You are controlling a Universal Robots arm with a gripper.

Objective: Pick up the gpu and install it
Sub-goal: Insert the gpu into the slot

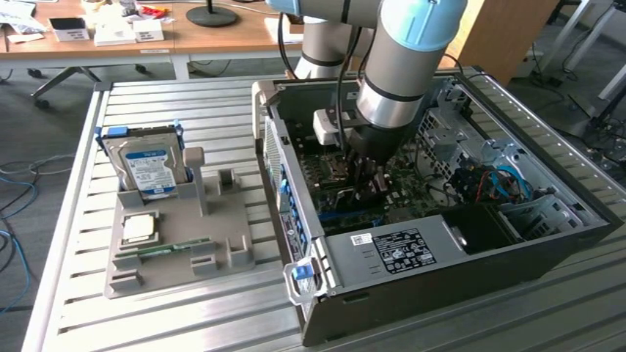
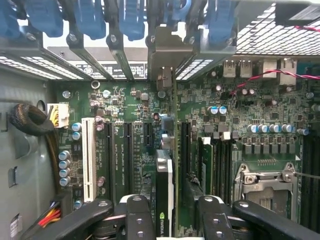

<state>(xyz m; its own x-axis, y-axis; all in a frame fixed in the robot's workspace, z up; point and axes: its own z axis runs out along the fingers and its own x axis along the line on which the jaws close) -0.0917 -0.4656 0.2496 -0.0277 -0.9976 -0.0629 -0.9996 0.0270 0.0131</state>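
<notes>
While the gpu (image 2: 164, 192) stood edge-on in a motherboard (image 2: 135, 115) slot, apparently seated, the gripper (image 2: 170, 215) straddled it with fingers (image 2: 139, 216) spread clear, leaving installation largely complete.

place: lab/workshop | evidence: slatted aluminium bench (image 1: 69, 293), open PC case (image 1: 547, 183), cluttered desks (image 1: 196, 40)
</notes>
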